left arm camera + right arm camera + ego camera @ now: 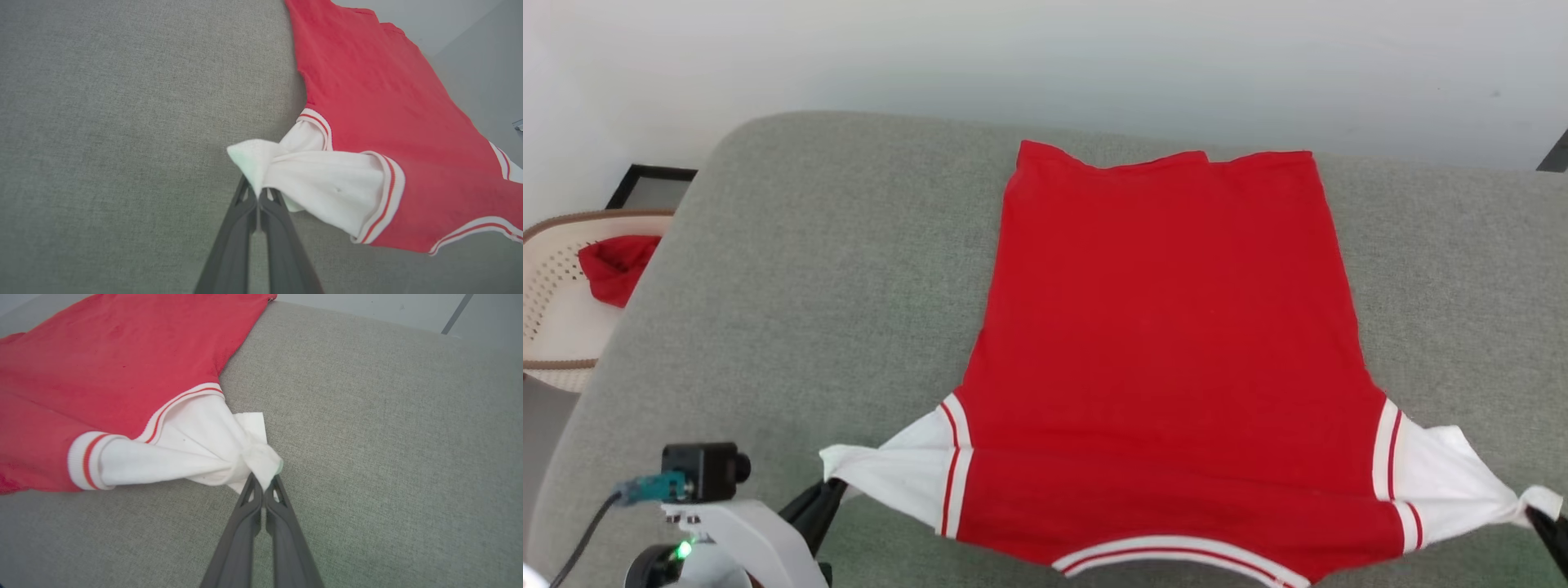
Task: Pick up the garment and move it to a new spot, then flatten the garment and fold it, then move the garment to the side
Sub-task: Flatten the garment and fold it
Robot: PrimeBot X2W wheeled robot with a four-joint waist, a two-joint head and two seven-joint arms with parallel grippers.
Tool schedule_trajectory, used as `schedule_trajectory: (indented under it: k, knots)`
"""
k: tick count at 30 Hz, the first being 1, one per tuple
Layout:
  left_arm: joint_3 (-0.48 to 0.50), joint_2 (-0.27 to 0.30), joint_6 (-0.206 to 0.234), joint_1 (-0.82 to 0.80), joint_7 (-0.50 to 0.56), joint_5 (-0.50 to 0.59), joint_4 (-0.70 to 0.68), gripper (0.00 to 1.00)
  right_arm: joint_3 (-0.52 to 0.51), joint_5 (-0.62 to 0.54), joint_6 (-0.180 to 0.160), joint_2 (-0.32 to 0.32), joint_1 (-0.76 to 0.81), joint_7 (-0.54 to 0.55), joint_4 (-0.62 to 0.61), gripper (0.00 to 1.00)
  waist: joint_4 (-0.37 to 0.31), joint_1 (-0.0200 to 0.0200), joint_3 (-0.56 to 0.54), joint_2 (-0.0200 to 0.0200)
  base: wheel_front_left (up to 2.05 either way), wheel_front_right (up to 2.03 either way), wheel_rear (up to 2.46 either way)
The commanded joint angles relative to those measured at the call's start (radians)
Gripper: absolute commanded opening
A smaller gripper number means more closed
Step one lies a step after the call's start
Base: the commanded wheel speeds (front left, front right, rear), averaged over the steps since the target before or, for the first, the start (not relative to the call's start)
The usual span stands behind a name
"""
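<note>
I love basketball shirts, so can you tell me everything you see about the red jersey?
The red jersey lies only partly on a grey fabric cushion, with its hem at the far side and its neck trim nearest the robot. It looks like soft knit cloth. It has short white sleeves and red-and-white striped trim. The side facing up is plain red, and no letters show. The left hand and right hand are each shut on a white corner, stretching the sleeves sideways into points.
</note>
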Motion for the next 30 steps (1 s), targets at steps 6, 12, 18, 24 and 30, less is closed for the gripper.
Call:
schedule_trajectory:
  k: [6, 12, 18, 24, 30]
  knots:
    - [0.028, 0.013, 0.038, 0.066, -0.027, -0.001, -0.037, 0.0, -0.064, 0.005, -0.001, 0.043, 0.082, 0.049, -0.038, 0.0, 0.001, 0.0, 0.01, 0.0, 0.0, 0.0, 0.0]
    - [0.039, -0.009, 0.048, 0.085, -0.031, 0.01, -0.041, 0.0, -0.095, 0.014, -0.001, 0.083, 0.095, 0.163, -0.055, 1.0, 0.003, 0.0, 0.028, 0.0, 0.0, 0.0, 0.0]
    - [0.052, -0.038, 0.053, 0.079, -0.036, 0.035, -0.031, 0.0, -0.18, 0.061, -0.001, 0.126, 0.078, 0.292, -0.156, 1.0, 0.012, 0.0, 0.054, 0.0, 0.0, 0.0, 0.0]
    - [0.072, -0.078, 0.04, 0.062, -0.038, 0.061, -0.022, 0.0, -0.321, 0.013, -0.001, 0.187, -0.046, 0.373, -0.275, 1.0, 0.019, 0.0, 0.099, 0.0, 0.0, 0.0, 0.0]
    - [0.079, -0.129, 0.015, 0.019, -0.039, 0.107, -0.002, 0.0, -0.338, -0.083, -0.001, 0.246, -0.318, 0.483, -0.252, 1.0, 0.049, 0.0, 0.161, 0.0, 0.0, 0.0, 0.0]
